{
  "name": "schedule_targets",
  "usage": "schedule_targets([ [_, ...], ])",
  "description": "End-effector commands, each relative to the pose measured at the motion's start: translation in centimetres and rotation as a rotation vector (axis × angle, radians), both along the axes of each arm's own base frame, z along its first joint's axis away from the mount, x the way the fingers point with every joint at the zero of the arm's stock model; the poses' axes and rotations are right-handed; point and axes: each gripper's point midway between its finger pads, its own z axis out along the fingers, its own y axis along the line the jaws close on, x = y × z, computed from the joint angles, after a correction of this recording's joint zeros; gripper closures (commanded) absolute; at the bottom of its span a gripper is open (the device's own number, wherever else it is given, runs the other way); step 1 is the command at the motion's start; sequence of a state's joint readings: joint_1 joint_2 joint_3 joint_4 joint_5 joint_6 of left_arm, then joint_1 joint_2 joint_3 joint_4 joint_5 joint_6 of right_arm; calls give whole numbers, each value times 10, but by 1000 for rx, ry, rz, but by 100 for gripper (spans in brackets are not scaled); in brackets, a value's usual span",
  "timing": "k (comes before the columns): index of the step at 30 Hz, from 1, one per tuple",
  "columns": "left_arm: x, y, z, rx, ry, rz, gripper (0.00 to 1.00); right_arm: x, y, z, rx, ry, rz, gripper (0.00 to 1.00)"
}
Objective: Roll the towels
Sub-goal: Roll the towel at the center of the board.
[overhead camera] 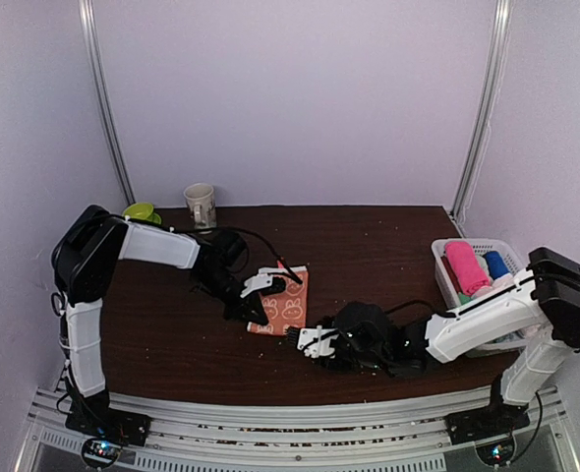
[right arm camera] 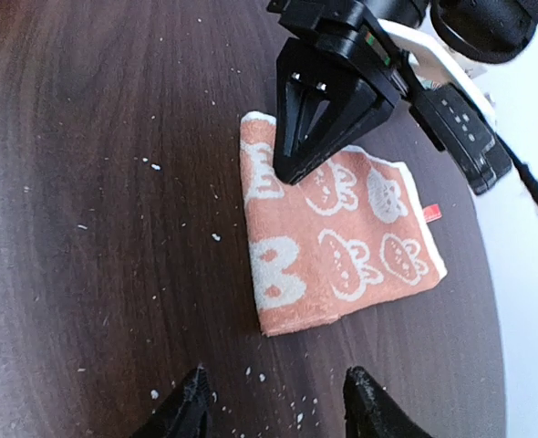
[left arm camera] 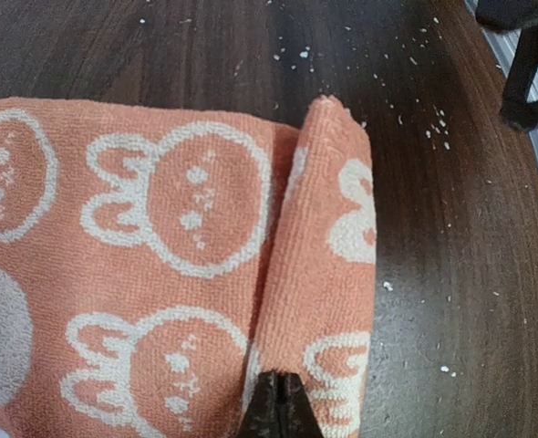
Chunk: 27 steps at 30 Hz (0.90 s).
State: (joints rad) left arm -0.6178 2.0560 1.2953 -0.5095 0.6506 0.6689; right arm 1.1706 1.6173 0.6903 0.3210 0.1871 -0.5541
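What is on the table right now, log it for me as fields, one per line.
orange towel: lying on the table, one edge turned over
left gripper: shut, tips at the turned edge
right gripper: open, empty, apart from the towel
basket: far right, holds rolls

White arm shells (overhead camera: 157, 246), black joints (overhead camera: 88, 258) and cables (right arm camera: 532, 192); left gripper (overhead camera: 261, 317) and right gripper (overhead camera: 292, 335) black.
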Motion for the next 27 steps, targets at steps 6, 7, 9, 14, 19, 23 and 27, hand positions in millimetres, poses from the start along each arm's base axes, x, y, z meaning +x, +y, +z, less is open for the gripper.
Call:
schedule_targets([
  [6,-26,30,-40,131,171,12,100,26,24,-24,-260,-261,11,51],
  [7,-25,31,-40,131,171,13,100,28,25,-27,-274,-268,7,51],
  [9,-26,32,-40,130,173,13,100,32,25,-36,-315,-270,3,52],
  [14,-27,32,-40,130,175,10,100,38,23,-53,-399,-272,-3,56],
  [19,-28,34,-41,130,179,9,100,46,19,-66,-459,-264,-16,61],
  [23,-28,36,-40,131,182,12,100,55,13,-78,-513,-258,-38,65],
  [27,-27,37,-38,130,175,11,100,62,9,-87,-537,-242,-52,66],
])
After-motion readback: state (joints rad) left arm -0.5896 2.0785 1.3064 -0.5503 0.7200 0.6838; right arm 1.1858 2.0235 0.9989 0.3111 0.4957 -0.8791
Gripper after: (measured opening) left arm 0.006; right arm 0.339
